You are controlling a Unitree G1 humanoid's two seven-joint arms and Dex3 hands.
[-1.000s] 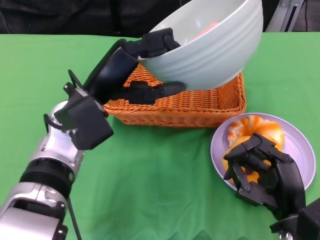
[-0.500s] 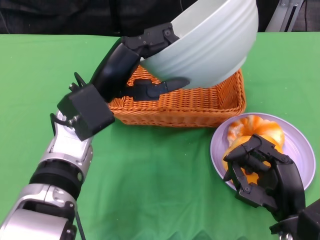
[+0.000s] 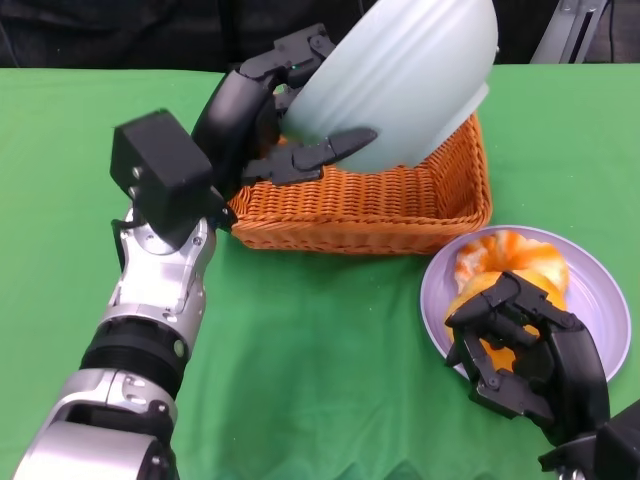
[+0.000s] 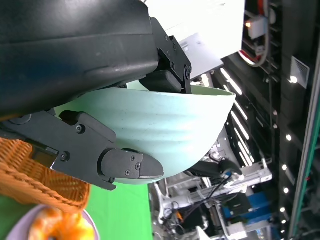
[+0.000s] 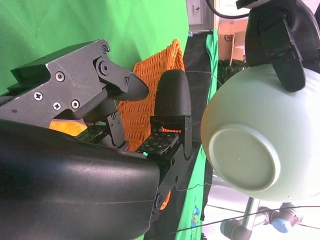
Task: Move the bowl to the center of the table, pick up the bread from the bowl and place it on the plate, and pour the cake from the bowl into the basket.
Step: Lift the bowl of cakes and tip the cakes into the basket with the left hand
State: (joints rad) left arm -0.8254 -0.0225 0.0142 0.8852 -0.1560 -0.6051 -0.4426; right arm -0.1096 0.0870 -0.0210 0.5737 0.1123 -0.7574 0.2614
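Note:
My left hand (image 3: 275, 115) grips the rim of a pale green bowl (image 3: 400, 85) and holds it tipped steeply on its side above the orange wicker basket (image 3: 380, 205). The bowl's mouth faces away, so its contents are hidden. In the right wrist view the bowl (image 5: 255, 145) shows its round base. The left wrist view shows the bowl (image 4: 165, 135) pinched between my fingers over the basket (image 4: 35, 175). The orange-and-white bread (image 3: 510, 262) lies on the lilac plate (image 3: 595, 285). My right hand (image 3: 525, 350) hovers curled above the plate.
A green cloth (image 3: 320, 340) covers the table. The basket stands at the back centre, with the plate just in front of it to the right. Dark background and metal framing lie beyond the far table edge.
My left hand has rolled the bowl further, from slanted to nearly on its side above the basket, and the forearm has swung more upright. The right hand has stayed still above the plate.

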